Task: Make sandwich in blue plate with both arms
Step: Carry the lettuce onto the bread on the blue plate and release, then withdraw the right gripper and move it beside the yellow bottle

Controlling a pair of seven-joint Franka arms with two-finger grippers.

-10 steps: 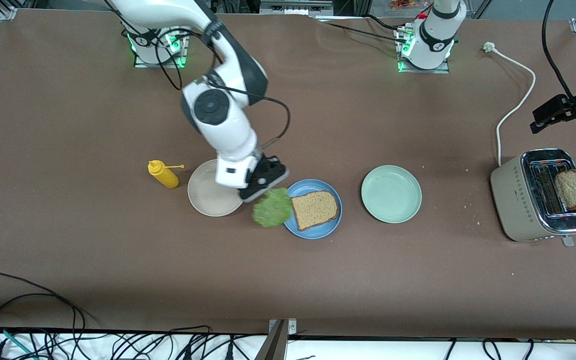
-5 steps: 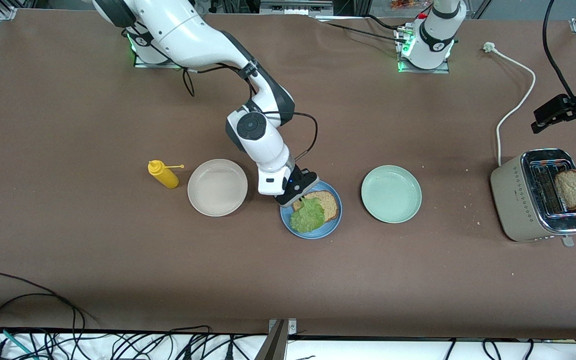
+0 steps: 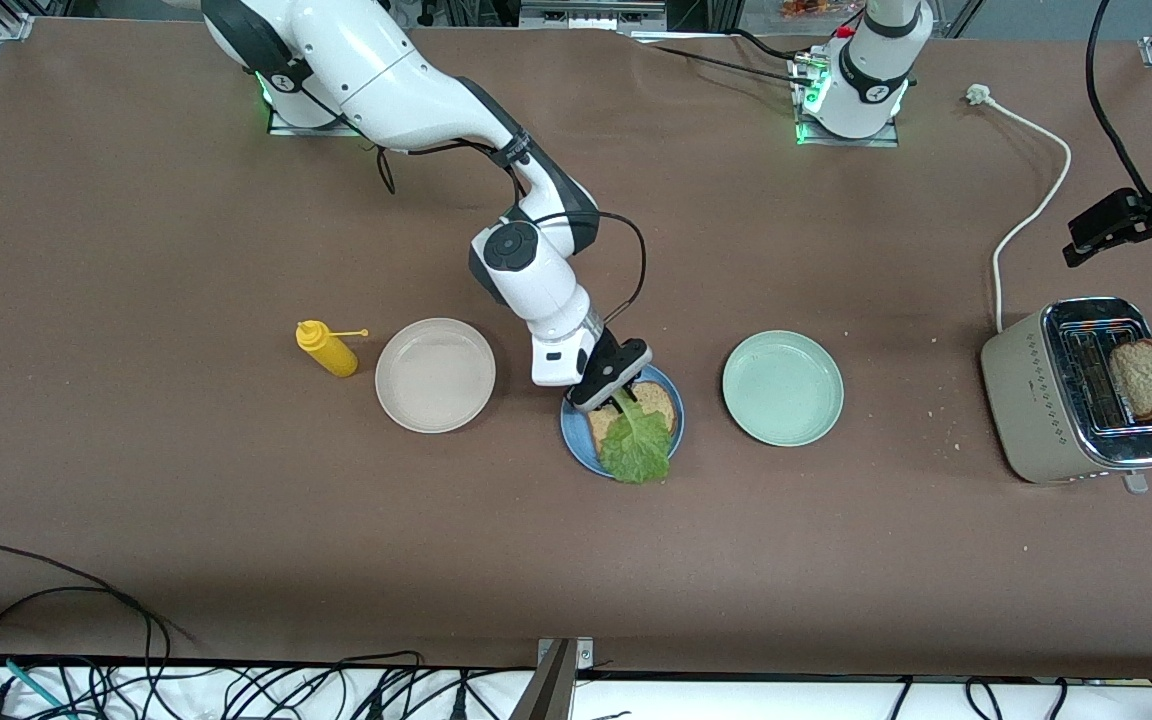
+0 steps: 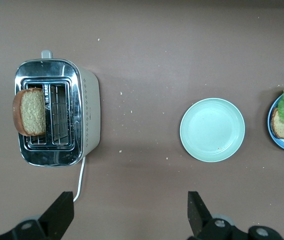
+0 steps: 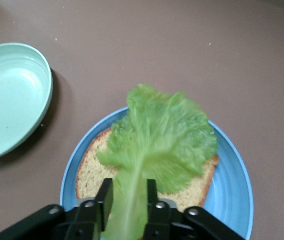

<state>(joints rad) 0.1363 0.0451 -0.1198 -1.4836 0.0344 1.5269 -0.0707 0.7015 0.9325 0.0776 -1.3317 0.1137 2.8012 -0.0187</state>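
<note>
The blue plate (image 3: 573, 432) (image 5: 232, 170) sits mid-table with one brown bread slice (image 3: 661, 400) (image 5: 89, 175) on it. A crinkled green lettuce leaf (image 3: 638, 445) (image 5: 162, 135) lies over the slice, its tip past the plate's rim nearer the front camera. My right gripper (image 3: 619, 395) (image 5: 127, 192) hovers low over the plate, jaws slightly parted, with the leaf's stem between its fingers. A second bread slice (image 3: 1144, 378) (image 4: 30, 112) stands in the toaster (image 3: 1036, 390) (image 4: 89, 115). My left gripper (image 3: 1101, 235) (image 4: 132, 215) hangs wide open and empty above the table beside the toaster.
A pale green plate (image 3: 782, 388) (image 4: 212, 130) lies between the blue plate and the toaster. A beige plate (image 3: 435, 375) and a yellow squeeze bottle (image 3: 326, 349) sit toward the right arm's end. The toaster's white cord (image 3: 1031, 210) runs toward the left arm's base.
My right gripper carried the lettuce from beside the beige plate over the blue plate and lowered it onto the bread; its jaws have begun to part. The left arm has barely moved.
</note>
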